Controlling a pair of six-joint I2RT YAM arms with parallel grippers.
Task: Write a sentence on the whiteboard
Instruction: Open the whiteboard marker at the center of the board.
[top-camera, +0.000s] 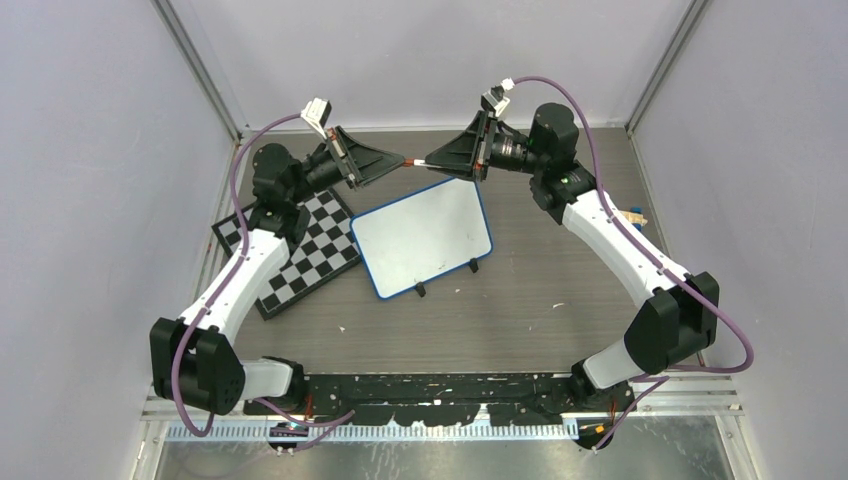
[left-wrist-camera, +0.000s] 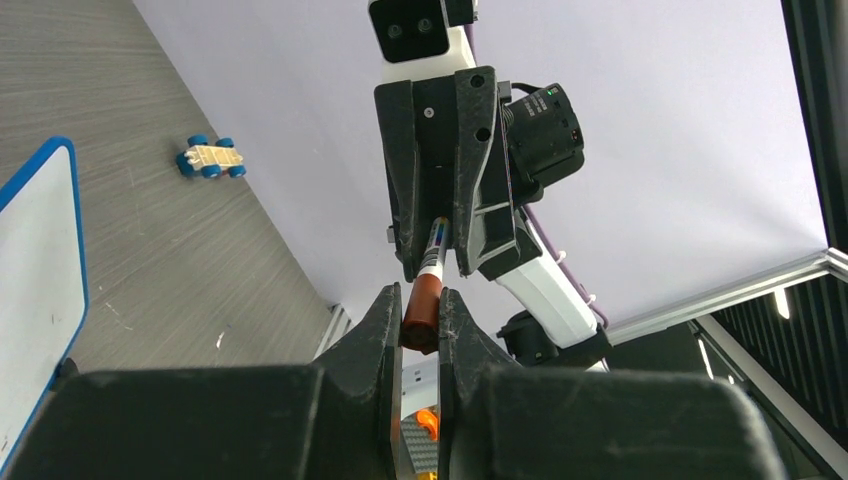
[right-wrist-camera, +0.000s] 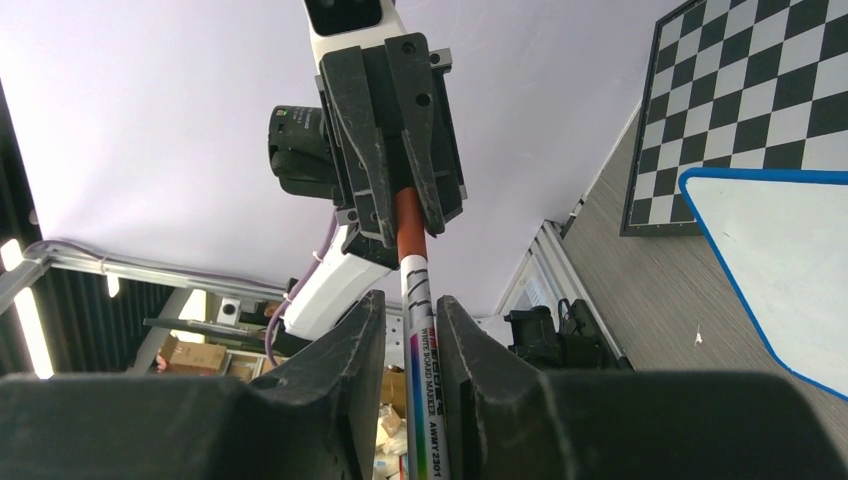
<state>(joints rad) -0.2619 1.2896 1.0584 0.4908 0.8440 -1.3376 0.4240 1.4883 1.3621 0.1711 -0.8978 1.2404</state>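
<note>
Aloft, left jaws clench marker cap (left-wrist-camera: 421, 312), right jaws round barrel (right-wrist-camera: 420, 335), grip unclear, whiteboard (top-camera: 425, 238) below.

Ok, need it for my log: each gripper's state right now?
Left gripper: shut on the cap.
Right gripper: jaws around the marker; grip cannot be told.

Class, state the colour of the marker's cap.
Brownish-red cap; it shows best in the left wrist view, held by the left gripper.
</note>
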